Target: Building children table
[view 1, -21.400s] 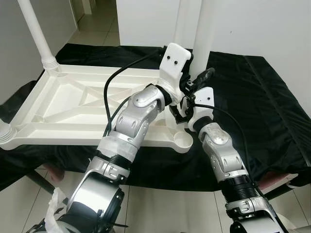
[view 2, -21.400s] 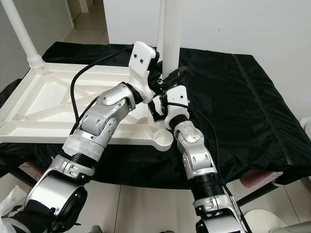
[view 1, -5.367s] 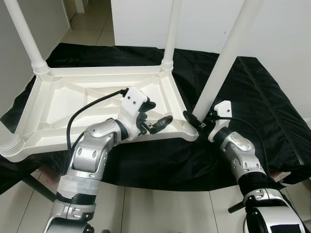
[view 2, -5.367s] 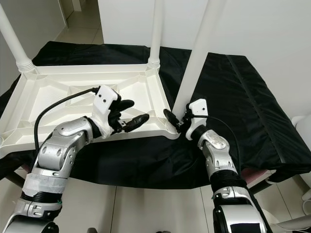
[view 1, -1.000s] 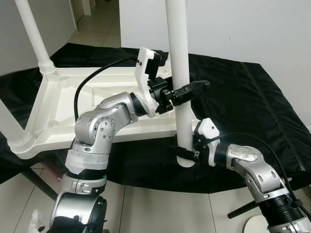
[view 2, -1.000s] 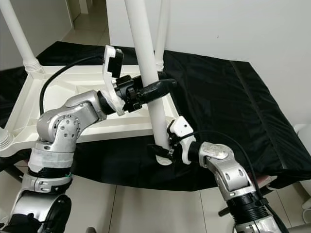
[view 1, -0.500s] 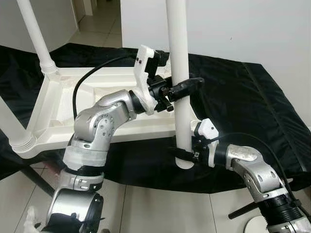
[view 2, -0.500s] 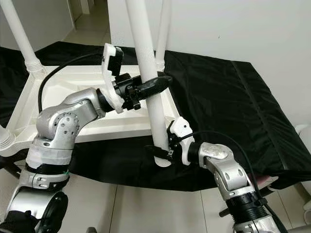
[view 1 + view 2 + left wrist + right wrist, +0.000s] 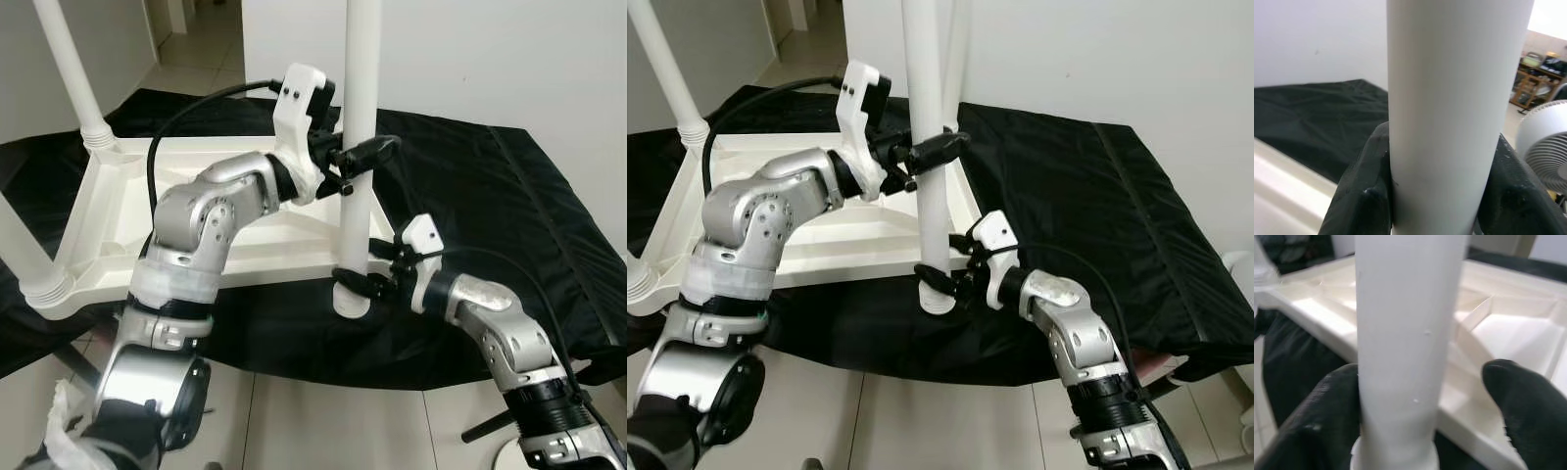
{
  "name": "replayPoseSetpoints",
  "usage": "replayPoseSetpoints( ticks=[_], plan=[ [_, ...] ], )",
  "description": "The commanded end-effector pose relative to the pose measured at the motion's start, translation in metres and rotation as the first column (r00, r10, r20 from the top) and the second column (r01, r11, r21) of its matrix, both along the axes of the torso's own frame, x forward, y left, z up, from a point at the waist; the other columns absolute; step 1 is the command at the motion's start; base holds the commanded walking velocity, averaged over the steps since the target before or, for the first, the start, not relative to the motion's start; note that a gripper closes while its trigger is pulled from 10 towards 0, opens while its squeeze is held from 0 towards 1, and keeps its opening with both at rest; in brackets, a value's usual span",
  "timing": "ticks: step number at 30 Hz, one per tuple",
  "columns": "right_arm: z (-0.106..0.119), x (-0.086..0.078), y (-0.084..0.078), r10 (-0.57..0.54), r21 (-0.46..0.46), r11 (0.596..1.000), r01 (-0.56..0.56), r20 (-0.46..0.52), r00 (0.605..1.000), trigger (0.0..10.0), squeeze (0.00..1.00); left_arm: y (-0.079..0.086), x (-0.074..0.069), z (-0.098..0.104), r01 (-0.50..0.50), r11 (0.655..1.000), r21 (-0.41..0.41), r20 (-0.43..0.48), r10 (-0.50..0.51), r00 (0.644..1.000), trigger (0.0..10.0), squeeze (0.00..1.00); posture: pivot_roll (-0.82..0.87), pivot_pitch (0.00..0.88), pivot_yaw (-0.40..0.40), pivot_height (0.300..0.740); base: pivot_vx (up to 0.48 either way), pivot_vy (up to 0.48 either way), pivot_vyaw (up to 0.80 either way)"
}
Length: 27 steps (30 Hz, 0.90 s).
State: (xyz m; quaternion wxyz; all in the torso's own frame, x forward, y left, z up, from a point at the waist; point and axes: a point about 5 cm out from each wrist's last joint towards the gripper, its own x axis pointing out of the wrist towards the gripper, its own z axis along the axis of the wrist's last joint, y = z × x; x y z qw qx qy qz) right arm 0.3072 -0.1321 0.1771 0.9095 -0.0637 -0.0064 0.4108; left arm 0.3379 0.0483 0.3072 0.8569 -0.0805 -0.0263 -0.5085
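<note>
Left eye view: upright table leg (image 9: pixel 356 157) pinched by left gripper (image 9: pixel 355 157); right gripper (image 9: pixel 364 283) spread around its base.

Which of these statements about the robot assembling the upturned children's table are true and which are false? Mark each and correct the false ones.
1. The left hand grips the white table leg partway up its shaft. True.
2. The right hand is at the top end of that leg. False: it is at the leg's lower end, near the ribbed collar.
3. The upturned white tabletop lies on a black cloth. True.
4. No other leg stands on the tabletop. False: another leg stands at its far left corner.
5. In the left wrist view, black fingers sit on both sides of the leg. True.
</note>
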Motion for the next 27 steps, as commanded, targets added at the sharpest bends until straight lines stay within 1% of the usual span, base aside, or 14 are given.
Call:
replayPoseSetpoints(
  ticks=[1, 2, 3, 4, 5, 9, 11, 13, 17, 19, 21, 23, 25, 27],
  plan=[
    [0.003, 0.005, -0.007, -0.064, 0.007, 0.998, 0.064, 0.019, 0.998, 10.0, 1.0, 0.001, 0.002, 0.002, -0.008, 1.0, 0.01, -0.018, 0.008, 1.0, 10.0, 0.0, 0.02, 0.021, -0.025, 0.74, 0.0, 0.0, 0.0],
    [0.004, 0.007, -0.005, -0.088, 0.022, 0.996, 0.088, 0.031, 0.996, 10.0, 1.0, 0.003, 0.004, 0.006, -0.025, 1.0, 0.0, -0.019, 0.025, 1.0, 10.0, 0.0, 0.02, 0.021, -0.025, 0.74, 0.0, 0.0, 0.0],
    [0.005, 0.009, -0.002, -0.112, 0.036, 0.993, 0.11, 0.044, 0.993, 10.0, 0.42, 0.004, 0.006, 0.012, -0.044, 0.999, -0.013, -0.018, 0.044, 0.999, 10.0, 0.0, 0.02, 0.024, -0.023, 0.74, 0.0, 0.0, 0.0],
    [0.005, 0.009, -0.002, -0.112, 0.036, 0.993, 0.11, 0.044, 0.993, 10.0, 0.42, 0.004, 0.006, 0.012, -0.044, 0.999, -0.013, -0.018, 0.044, 0.999, 10.0, 0.0, 0.02, 0.024, -0.023, 0.74, 0.0, 0.0, 0.0],
    [0.006, 0.011, 0.001, -0.126, 0.05, 0.991, 0.124, 0.051, 0.991, 10.0, 0.0, 0.004, 0.007, 0.017, -0.06, 0.998, -0.022, -0.017, 0.06, 0.998, 10.0, 0.0, 0.02, 0.027, -0.023, 0.74, 0.0, 0.0, 0.0],
    [0.008, 0.014, 0.009, -0.172, 0.101, 0.981, 0.166, 0.049, 0.984, 10.0, 0.0, 0.003, 0.008, 0.027, -0.099, 0.994, -0.036, 0.008, 0.099, 0.995, 10.0, 0.0, 0.02, 0.033, -0.023, 0.74, 0.0, 0.0, 0.0],
    [0.008, 0.015, 0.014, -0.19, 0.105, 0.978, 0.183, 0.06, 0.98, 10.0, 0.0, 0.003, 0.009, 0.029, -0.121, 0.992, -0.038, 0.016, 0.121, 0.992, 10.0, 0.0, 0.02, 0.036, -0.024, 0.74, 0.0, 0.0, 0.0],
    [0.008, 0.019, 0.022, -0.245, 0.105, 0.966, 0.236, 0.08, 0.966, 10.0, 0.0, 0.0, 0.01, 0.034, -0.158, 0.986, -0.046, 0.026, 0.159, 0.987, 10.0, 0.0, 0.02, 0.04, -0.026, 0.74, 0.0, 0.0, 0.0],
    [0.008, 0.021, 0.025, -0.269, 0.105, 0.96, 0.26, 0.08, 0.96, 10.0, 0.0, -0.002, 0.01, 0.037, -0.17, 0.984, -0.049, 0.028, 0.172, 0.985, 10.0, 0.0, 0.02, 0.041, -0.027, 0.74, 0.0, 0.0, 0.0],
    [0.007, 0.027, 0.031, -0.331, 0.122, 0.939, 0.322, 0.072, 0.941, 10.0, 0.0, -0.007, 0.011, 0.04, -0.21, 0.976, -0.066, 0.031, 0.212, 0.977, 10.0, 0.0, 0.02, 0.043, -0.029, 0.74, 0.0, 0.0, 0.0],
    [0.007, 0.027, 0.031, -0.331, 0.122, 0.939, 0.322, 0.072, 0.941, 10.0, 0.0, -0.007, 0.011, 0.04, -0.21, 0.976, -0.066, 0.031, 0.212, 0.977, 10.0, 0.0, 0.02, 0.043, -0.029, 0.74, 0.0, 0.0, 0.0],
    [0.006, 0.03, 0.035, -0.366, 0.114, 0.927, 0.356, 0.075, 0.928, 10.0, 0.0, -0.011, 0.01, 0.041, -0.23, 0.971, -0.066, 0.04, 0.233, 0.972, 10.0, 0.0, 0.02, 0.046, -0.029, 0.74, 0.0, 0.0, 0.0],
    [0.008, 0.035, 0.043, -0.429, 0.121, 0.9, 0.419, 0.076, 0.9, 10.0, 0.0, -0.02, 0.009, 0.04, -0.262, 0.963, -0.06, 0.061, 0.266, 0.962, 10.0, 0.0, 0.02, 0.049, -0.036, 0.74, 0.0, 0.0, 0.0],
    [0.009, 0.036, 0.047, -0.451, 0.121, 0.889, 0.441, 0.082, 0.889, 10.0, 0.0, -0.025, 0.009, 0.039, -0.27, 0.962, -0.051, 0.074, 0.273, 0.959, 10.0, 0.0, 0.03, 0.05, -0.039, 0.74, 0.0, 0.0, 0.0]
  ],
)
